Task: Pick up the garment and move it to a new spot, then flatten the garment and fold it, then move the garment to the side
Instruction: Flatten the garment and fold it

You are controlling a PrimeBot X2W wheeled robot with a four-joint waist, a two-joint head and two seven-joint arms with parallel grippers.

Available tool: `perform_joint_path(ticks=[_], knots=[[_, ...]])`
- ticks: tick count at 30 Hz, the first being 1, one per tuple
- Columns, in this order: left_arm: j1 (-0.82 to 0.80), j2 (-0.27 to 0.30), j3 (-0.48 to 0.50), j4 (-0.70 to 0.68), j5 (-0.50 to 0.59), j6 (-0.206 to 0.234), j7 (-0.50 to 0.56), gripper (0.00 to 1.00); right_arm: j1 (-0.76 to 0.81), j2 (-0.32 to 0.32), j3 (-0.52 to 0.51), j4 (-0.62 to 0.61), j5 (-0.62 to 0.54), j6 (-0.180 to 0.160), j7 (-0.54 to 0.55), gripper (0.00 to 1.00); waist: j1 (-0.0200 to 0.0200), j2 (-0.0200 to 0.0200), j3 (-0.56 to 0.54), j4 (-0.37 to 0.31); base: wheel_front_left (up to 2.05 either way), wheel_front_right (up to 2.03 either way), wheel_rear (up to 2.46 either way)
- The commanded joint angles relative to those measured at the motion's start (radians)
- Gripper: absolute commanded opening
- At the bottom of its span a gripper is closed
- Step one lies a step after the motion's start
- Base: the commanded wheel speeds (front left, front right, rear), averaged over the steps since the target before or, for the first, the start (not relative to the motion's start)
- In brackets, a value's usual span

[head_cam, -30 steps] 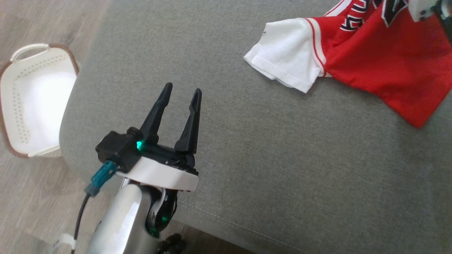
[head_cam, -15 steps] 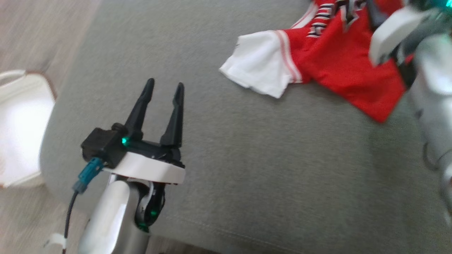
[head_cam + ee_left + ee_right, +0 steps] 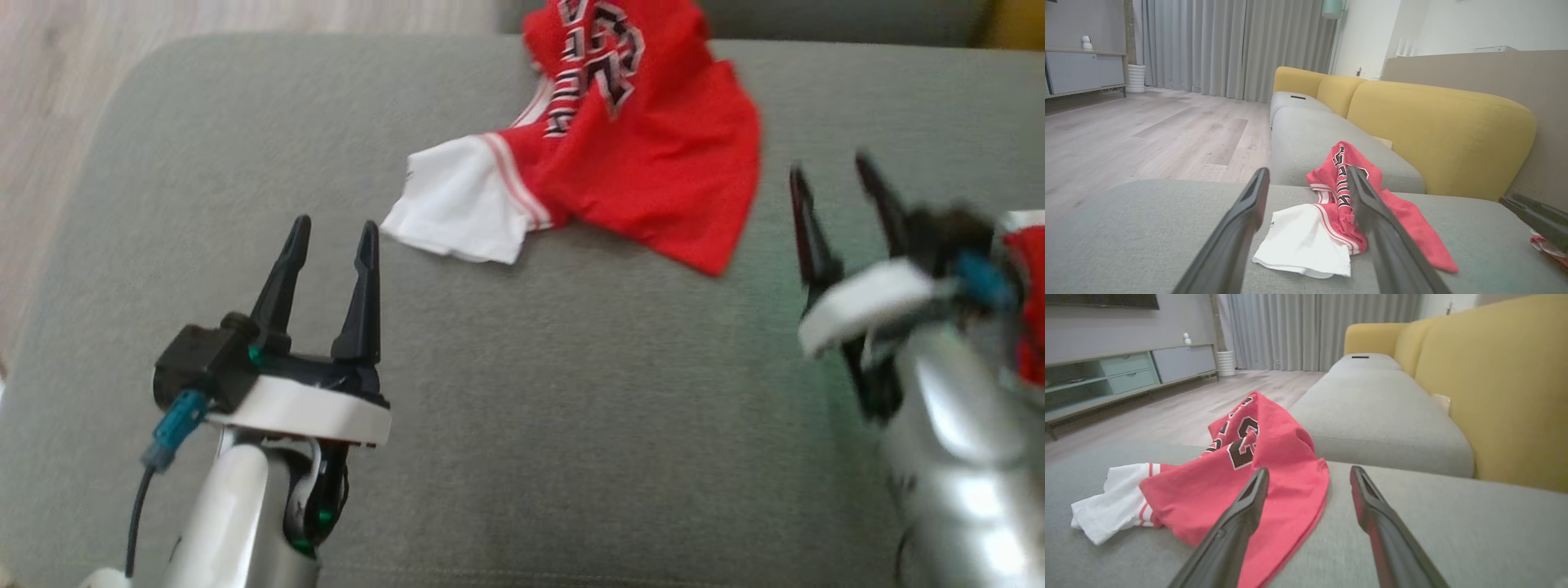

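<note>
On the grey sofa seat (image 3: 522, 392), toward its far edge, the garment (image 3: 645, 163), a red jersey with dark lettering, lies crumpled, its white sleeve (image 3: 461, 208) spilling toward my left. Near its right side the right gripper (image 3: 829, 167) hovers with jaws spread and nothing between them. The left gripper (image 3: 335, 224) stands short of the sleeve, jaws likewise spread and empty. I judge the garment set down at its spot and flattening to be the step in hand. The next move calls for each gripper to take a separate edge, the sleeve at left and the red hem at right, and draw them apart. Folds hide the second sleeve and much of the lettering. A red patch (image 3: 1030, 302) beside the right wrist is blurred and cut off at the frame edge; I cannot name it.
</note>
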State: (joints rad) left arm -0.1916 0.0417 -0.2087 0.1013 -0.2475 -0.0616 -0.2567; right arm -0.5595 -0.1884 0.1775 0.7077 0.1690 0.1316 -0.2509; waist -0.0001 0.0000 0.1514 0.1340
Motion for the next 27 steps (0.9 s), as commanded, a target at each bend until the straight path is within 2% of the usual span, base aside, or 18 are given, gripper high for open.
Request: perform_joint_path(ticks=[1,6,12,20,27], knots=[[-0.016,0.009,0.039,-0.030,0.010,0.001,-0.005,1.00,0.000,0.021,0.008,-0.042,0.008,-0.001,-0.011,1.00,0.0001,0.0000,-0.029,-0.033,0.00,0.00,0.00],[0.023,0.009,0.050,-0.030,0.012,0.017,-0.005,1.00,0.168,0.089,-0.094,-0.156,0.007,-0.001,-0.011,1.00,0.0001,0.0000,-0.044,-0.071,0.00,0.00,0.00],[0.051,0.009,0.053,-0.019,0.015,0.016,-0.005,1.00,0.265,0.127,-0.134,-0.220,-0.009,-0.001,-0.006,1.00,0.0001,0.0000,-0.049,-0.084,0.00,0.00,0.00],[0.025,0.009,0.038,-0.020,0.017,0.008,-0.005,1.00,0.260,0.137,-0.110,-0.255,-0.016,-0.001,0.048,1.00,0.0001,0.0000,-0.002,-0.060,0.00,0.00,0.00],[-0.010,0.009,0.014,-0.014,0.019,0.001,-0.005,1.00,0.176,0.138,-0.078,-0.194,0.032,-0.001,0.125,1.00,0.0001,0.0000,0.068,-0.004,0.00,0.00,0.00]])
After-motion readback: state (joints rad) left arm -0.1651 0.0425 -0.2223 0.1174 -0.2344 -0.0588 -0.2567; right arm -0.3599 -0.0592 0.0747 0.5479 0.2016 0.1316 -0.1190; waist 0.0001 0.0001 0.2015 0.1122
